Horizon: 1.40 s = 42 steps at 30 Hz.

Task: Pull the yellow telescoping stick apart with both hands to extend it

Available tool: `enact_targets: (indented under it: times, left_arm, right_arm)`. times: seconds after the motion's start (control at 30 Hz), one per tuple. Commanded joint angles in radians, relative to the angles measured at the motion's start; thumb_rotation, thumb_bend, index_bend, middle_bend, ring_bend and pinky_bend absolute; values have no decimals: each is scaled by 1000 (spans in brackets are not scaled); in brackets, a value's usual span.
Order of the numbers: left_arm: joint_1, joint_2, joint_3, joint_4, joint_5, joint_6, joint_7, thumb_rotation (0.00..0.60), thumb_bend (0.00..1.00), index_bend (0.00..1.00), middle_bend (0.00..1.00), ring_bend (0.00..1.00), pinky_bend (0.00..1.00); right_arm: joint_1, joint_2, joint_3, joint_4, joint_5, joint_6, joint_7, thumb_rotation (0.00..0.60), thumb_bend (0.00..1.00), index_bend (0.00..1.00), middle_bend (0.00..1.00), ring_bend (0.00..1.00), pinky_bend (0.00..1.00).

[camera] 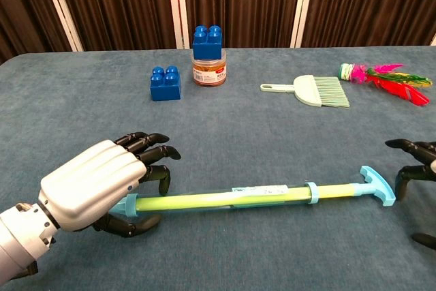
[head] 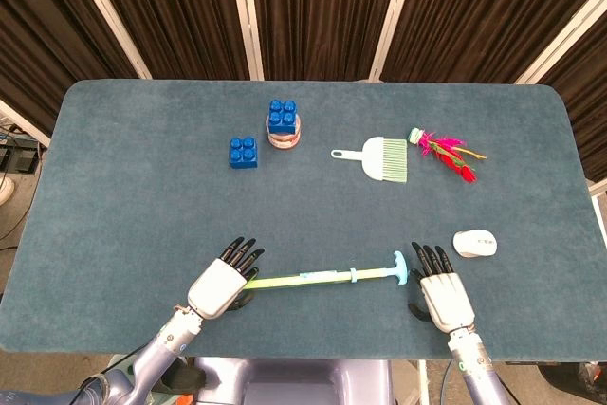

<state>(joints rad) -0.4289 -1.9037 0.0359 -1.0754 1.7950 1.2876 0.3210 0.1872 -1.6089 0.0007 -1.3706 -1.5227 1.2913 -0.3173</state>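
The yellow telescoping stick [head: 313, 277] [camera: 259, 194] lies flat on the blue-grey table near the front edge, with a light-blue T-cap at the right end, a light-blue fitting at the left end and a blue collar toward its right end. My left hand [head: 223, 282] [camera: 95, 185] is low, palm-down over the stick's left end, with the fingers curled down on the far side and the thumb on the near side, not closed on it. My right hand [head: 441, 293] [camera: 415, 161] sits just right of the T-cap [camera: 378, 186] with its fingers apart and holds nothing; most of it is cut off in the chest view.
A white mouse-like object [head: 474, 243] lies right of my right hand. Farther back are a blue block [head: 244, 152], another blue block [head: 282, 117] on a jar [head: 283, 139], a pale green brush [head: 379, 158] and a pink feather shuttlecock [head: 446, 151].
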Motion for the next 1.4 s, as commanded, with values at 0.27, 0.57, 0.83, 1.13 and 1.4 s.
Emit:
enact_targets:
  times: [0.27,0.57,0.83,1.13,1.4]
  left_arm:
    - [-15,-10,3,23,-12,0,-20,600,638,683,170,65,130]
    - [-27,-20,12,33,-17,1,-32,600,637,685,178,78,131]
    - [-36,-17,15,23,-14,12,-24,600,637,686,179,78,131]
    - [-38,7,16,-3,-13,37,-27,600,637,686,182,78,131]
    - [-30,72,47,-78,20,83,-43,600,635,687,186,78,131]
  right_arm:
    - [23,-19,40,-93,3,27,-143,600,245,363,19,0,20]
    - [62,-85,63,-60,51,-31,-182,600,244,362,24,0,20]
    - [99,-153,70,16,71,-75,-158,600,244,404,44,0,20]
    - [113,-183,73,93,64,-57,-167,600,321,812,220,67,61]
    - [118,-147,101,95,63,-14,-178,600,341,853,242,83,65]
